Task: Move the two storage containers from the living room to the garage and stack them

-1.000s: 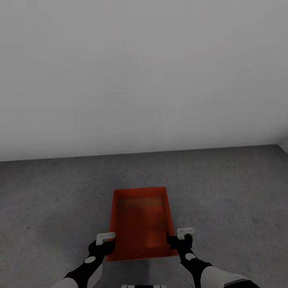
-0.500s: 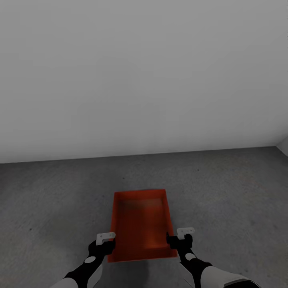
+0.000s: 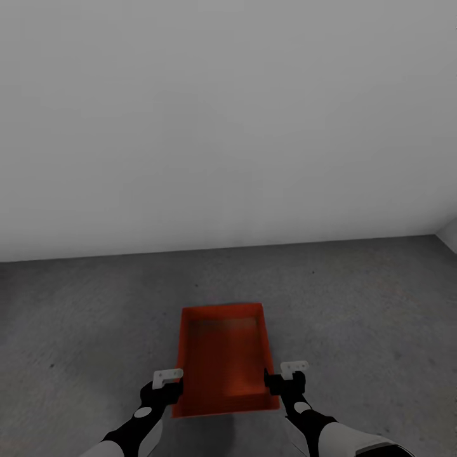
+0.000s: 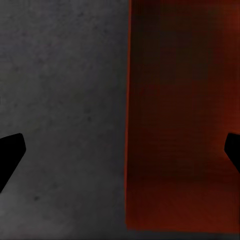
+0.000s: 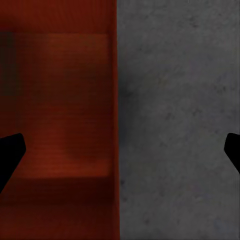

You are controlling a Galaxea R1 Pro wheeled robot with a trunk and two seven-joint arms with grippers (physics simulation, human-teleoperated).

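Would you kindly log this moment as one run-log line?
place: garage floor | item: storage container, by white wall | left gripper: open at its side | right gripper: open at its side

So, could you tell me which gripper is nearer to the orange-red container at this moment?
Neither clearly; they look about level. The left gripper straddles the container's left wall near its near corner, and the right gripper straddles its right wall, each with wide-spread fingers.

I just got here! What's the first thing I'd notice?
The bright orange-red box, open on top, low in the middle over the grey floor. The left claw and right claw straddle its side walls, jaws wide. Behind is a plain white wall.
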